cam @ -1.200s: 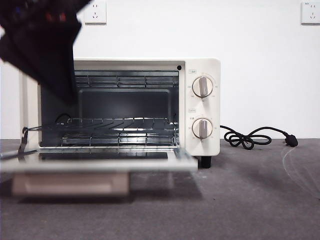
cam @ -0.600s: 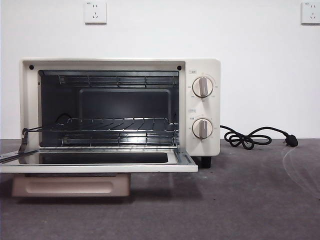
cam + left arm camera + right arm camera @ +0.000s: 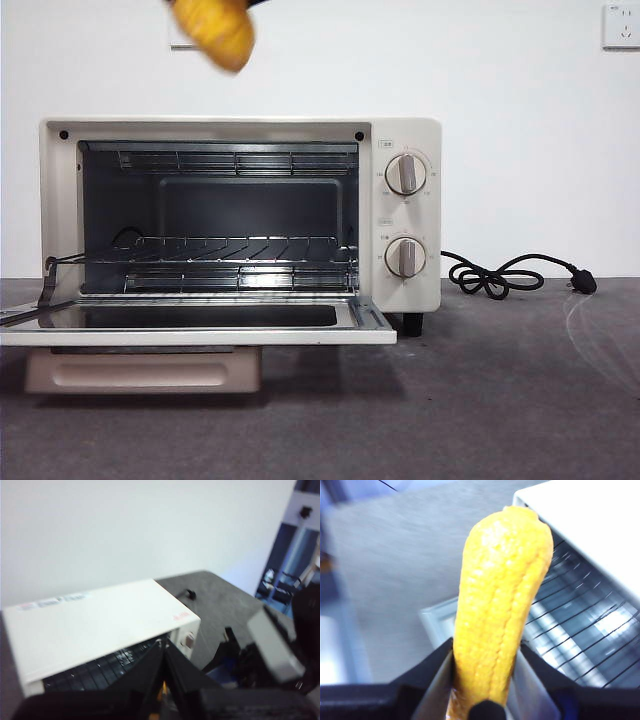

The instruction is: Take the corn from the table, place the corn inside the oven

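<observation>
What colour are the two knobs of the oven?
The knobs are beige on the cream-white oven, as the front view shows best.

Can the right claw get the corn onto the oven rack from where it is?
Probably yes: the right claw grips the corn above the oven, whose door hangs open with the rack bare.

Front camera sits low at counter (image 3: 500, 400) level, facing the open oven (image 3: 240, 215) squarely and close. Both wrist cameras look down onto the oven from above.
</observation>
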You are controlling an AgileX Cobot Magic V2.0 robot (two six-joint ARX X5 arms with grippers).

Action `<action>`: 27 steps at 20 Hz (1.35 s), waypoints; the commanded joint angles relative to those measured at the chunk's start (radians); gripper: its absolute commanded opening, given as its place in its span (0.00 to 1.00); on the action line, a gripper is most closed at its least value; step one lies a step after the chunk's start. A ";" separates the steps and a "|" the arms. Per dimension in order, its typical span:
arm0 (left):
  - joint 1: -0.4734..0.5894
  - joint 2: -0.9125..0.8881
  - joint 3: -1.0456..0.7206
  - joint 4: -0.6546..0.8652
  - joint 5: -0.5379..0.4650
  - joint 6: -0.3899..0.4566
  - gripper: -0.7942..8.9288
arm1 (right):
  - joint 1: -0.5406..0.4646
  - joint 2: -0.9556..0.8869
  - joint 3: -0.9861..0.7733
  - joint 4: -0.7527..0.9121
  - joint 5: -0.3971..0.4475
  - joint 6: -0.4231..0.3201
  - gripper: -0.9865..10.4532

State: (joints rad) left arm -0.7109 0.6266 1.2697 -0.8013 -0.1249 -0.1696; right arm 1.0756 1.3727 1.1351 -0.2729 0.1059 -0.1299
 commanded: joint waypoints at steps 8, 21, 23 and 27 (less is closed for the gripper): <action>-0.003 -0.081 0.000 -0.063 -0.072 -0.010 0.08 | 0.038 0.192 0.002 0.224 0.227 -0.303 0.08; -0.003 -0.085 0.000 -0.103 -0.139 -0.009 0.08 | 0.009 0.459 0.003 0.570 0.502 -0.769 0.08; -0.003 -0.085 0.000 -0.103 -0.139 -0.009 0.08 | 0.000 0.490 0.006 0.585 0.536 -0.793 0.08; -0.003 -0.085 0.000 -0.103 -0.139 -0.005 0.08 | -0.028 0.533 0.006 0.604 0.603 -0.819 0.08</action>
State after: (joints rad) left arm -0.7109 0.5457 1.2697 -0.9092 -0.2596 -0.1696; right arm 1.0508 1.8946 1.1355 0.3153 0.6987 -0.9237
